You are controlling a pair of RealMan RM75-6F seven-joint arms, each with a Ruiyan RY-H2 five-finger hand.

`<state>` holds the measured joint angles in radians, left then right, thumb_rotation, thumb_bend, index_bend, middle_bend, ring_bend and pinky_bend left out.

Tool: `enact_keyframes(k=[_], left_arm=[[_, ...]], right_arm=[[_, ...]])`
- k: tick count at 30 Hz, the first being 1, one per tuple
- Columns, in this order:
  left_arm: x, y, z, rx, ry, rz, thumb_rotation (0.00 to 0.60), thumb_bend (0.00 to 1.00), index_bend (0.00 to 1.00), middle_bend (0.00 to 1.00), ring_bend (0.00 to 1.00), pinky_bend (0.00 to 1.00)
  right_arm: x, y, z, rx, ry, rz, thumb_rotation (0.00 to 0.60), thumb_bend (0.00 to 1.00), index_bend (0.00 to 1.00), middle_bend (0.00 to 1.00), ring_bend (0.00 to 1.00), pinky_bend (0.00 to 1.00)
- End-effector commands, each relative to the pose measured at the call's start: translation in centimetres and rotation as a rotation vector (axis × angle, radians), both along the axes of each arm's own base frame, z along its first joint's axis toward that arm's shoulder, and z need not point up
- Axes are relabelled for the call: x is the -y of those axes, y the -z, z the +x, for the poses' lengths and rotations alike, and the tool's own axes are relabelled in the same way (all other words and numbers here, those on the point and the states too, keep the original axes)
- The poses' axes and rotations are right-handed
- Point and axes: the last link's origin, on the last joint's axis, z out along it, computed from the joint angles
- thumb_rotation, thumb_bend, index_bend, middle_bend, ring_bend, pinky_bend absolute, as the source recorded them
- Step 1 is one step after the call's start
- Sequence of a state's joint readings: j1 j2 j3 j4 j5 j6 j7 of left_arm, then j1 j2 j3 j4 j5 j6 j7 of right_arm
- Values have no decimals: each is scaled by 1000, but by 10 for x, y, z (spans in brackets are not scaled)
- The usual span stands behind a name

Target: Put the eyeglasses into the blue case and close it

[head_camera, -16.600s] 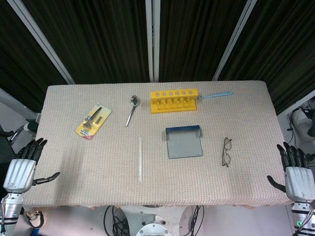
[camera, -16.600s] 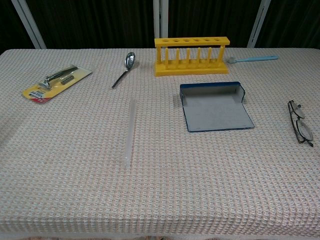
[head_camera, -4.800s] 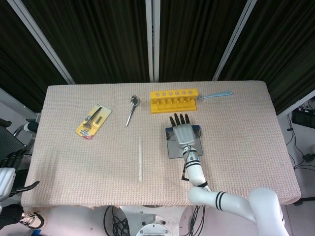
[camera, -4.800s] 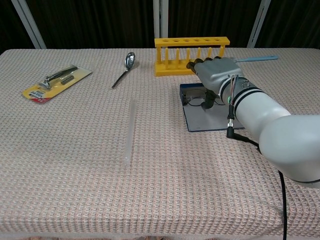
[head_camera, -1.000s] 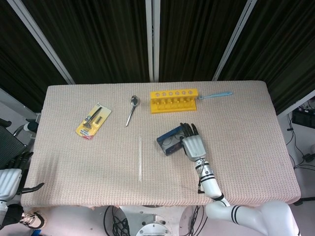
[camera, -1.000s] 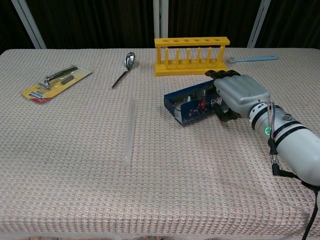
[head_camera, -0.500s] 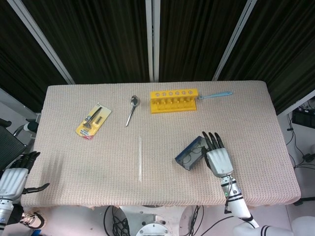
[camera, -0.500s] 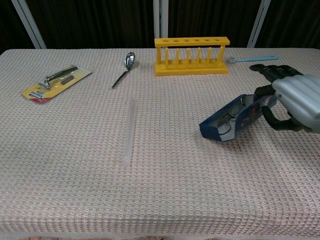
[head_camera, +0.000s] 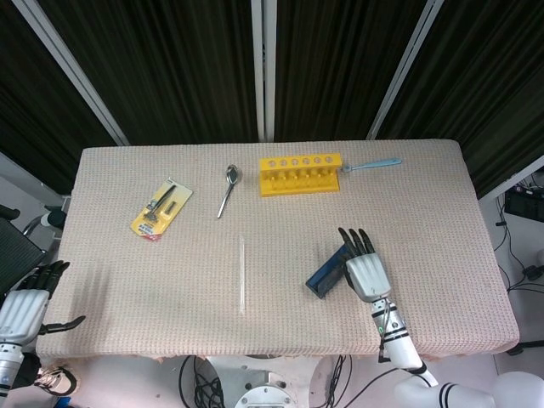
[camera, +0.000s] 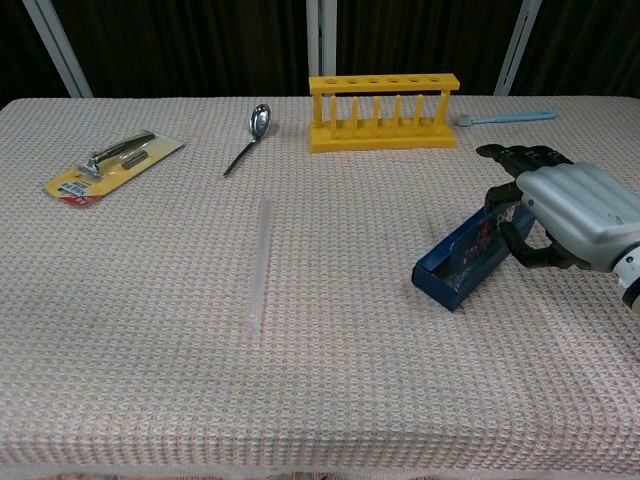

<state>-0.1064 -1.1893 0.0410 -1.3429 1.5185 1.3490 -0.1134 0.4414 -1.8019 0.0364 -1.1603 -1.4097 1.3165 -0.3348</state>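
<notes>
The blue case (head_camera: 326, 271) (camera: 461, 256) lies slanted on the table at the right of centre, with its lid still partly open. No eyeglasses show in either view. My right hand (head_camera: 366, 272) (camera: 572, 214) grips the case's right end, fingers over the top and thumb curled against its near side. My left hand (head_camera: 23, 308) hangs off the table's near left corner, fingers apart and holding nothing; the chest view does not show it.
A yellow tube rack (head_camera: 301, 175) (camera: 383, 110) stands at the back centre, with a light-blue utensil (head_camera: 371, 165) (camera: 505, 118) to its right. A spoon (head_camera: 228, 189) (camera: 248, 137), a carded razor (head_camera: 161, 208) (camera: 113, 165) and a clear tube (head_camera: 241, 274) (camera: 259, 262) lie to the left.
Half a second ago the case was tilted open with the eyeglasses showing inside. Now its lid is partly closed and the glasses are hidden. My right hand shifted slightly left with it.
</notes>
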Motion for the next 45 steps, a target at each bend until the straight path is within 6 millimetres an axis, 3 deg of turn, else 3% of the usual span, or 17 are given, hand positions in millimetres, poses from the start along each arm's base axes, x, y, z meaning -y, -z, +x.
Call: enact_keyframes(k=[1, 5, 7, 10, 12, 20, 27, 32, 40, 45], left_arm=[[0, 0, -1, 1, -2, 1, 371, 90, 25, 56, 80, 208], [1, -1, -2, 0, -3, 1, 372, 91, 25, 56, 80, 208], [2, -2, -2, -1, -3, 2, 372, 91, 25, 56, 80, 208], [2, -4, -3, -4, -4, 5, 377, 91, 25, 56, 80, 207], [3, -5, -3, -4, -4, 7, 374, 91, 25, 56, 80, 208], [4, -5, -4, -3, -10, 6, 377, 91, 25, 52, 80, 209], [4, -6, -3, -2, -10, 9, 379, 91, 25, 51, 80, 209], [3, -7, -2, -2, -6, 11, 379, 91, 25, 51, 80, 209], [3, -8, 4, -5, 14, 24, 381, 91, 25, 51, 81, 208], [1, -9, 12, -6, 40, 33, 378, 91, 25, 51, 81, 208]], right_arm=[[1, 5, 2, -1, -17, 8, 600, 524, 810, 0, 0, 0], [2, 9, 4, -4, -56, 6, 600, 537, 691, 0, 0, 0], [3, 12, 4, -3, -72, 4, 600, 539, 496, 0, 0, 0], [5, 14, 4, -5, -84, 2, 600, 506, 99, 0, 0, 0], [7, 15, 5, -3, -93, -6, 600, 483, 0, 0, 0, 0], [14, 15, 19, 72, -167, -48, 600, 335, 0, 0, 0, 0], [18, 15, 23, 91, -189, -73, 600, 324, 0, 0, 0, 0], [19, 3, 23, 121, -194, -118, 600, 323, 0, 0, 0, 0], [1, -54, -1, 106, -156, -221, 600, 324, 0, 0, 0, 0], [-41, -112, -39, 15, 53, -280, 600, 320, 0, 0, 0, 0]])
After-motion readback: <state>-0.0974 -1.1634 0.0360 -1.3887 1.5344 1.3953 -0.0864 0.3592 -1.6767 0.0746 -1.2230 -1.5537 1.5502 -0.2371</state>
